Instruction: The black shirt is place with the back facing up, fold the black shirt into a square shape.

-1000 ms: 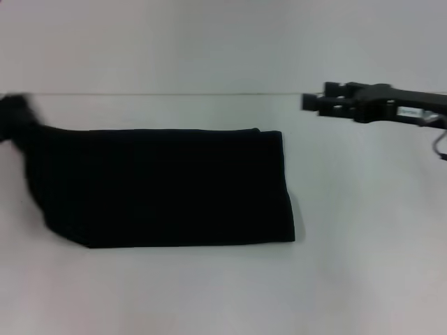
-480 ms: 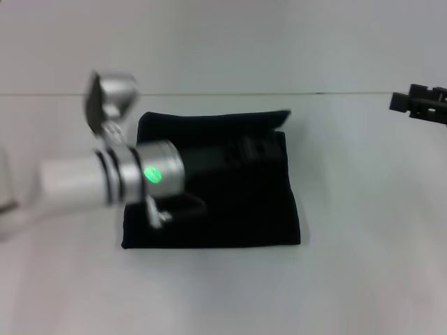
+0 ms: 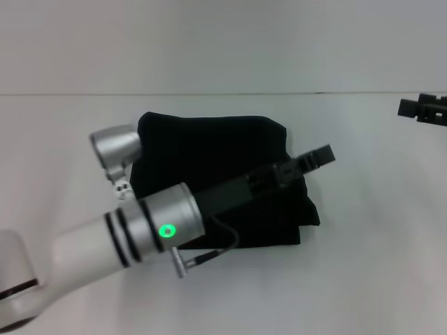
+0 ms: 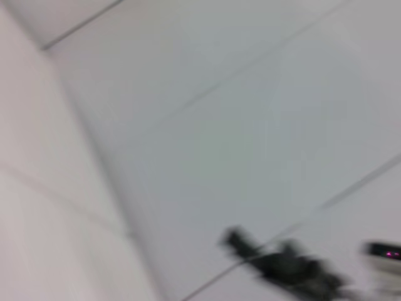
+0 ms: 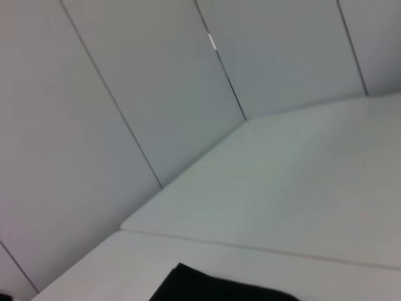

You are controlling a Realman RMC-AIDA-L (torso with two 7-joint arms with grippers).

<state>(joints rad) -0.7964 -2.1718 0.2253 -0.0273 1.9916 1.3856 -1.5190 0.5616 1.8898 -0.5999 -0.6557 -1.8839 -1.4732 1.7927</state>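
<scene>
From the head view, the black shirt (image 3: 216,178) lay a little left of the frame's centre on the white table (image 3: 363,272), folded into a blocky, nearly square bundle. Its right-hand edge was untidy: a flap stuck out toward the lower right, past the line of the layer beneath.

My left arm crossed the frame from the lower left, and the left gripper (image 3: 320,155) sat at the shirt's right edge, just past the cloth in the picture. I could not tell whether its jaws were parted or closed, but no fabric was caught in them; the tip showed dark against the white table. The left wrist view showed only pale surfaces and a blurred dark shape, so it was no help.

The right gripper (image 3: 422,109) was parked at the far right edge of the frame, well apart from the shirt, and I could not make out its jaws.

No corner of cloth was snagged on the left fingers, so pulling that arm away would not drag the top layer and open the fold. I also judged that the protruding flap could leave the bundle off-square unless it was tucked in. And the arm was well above the shirt, so even a careless retreat was unlikely to scuff the layers out of line.
</scene>
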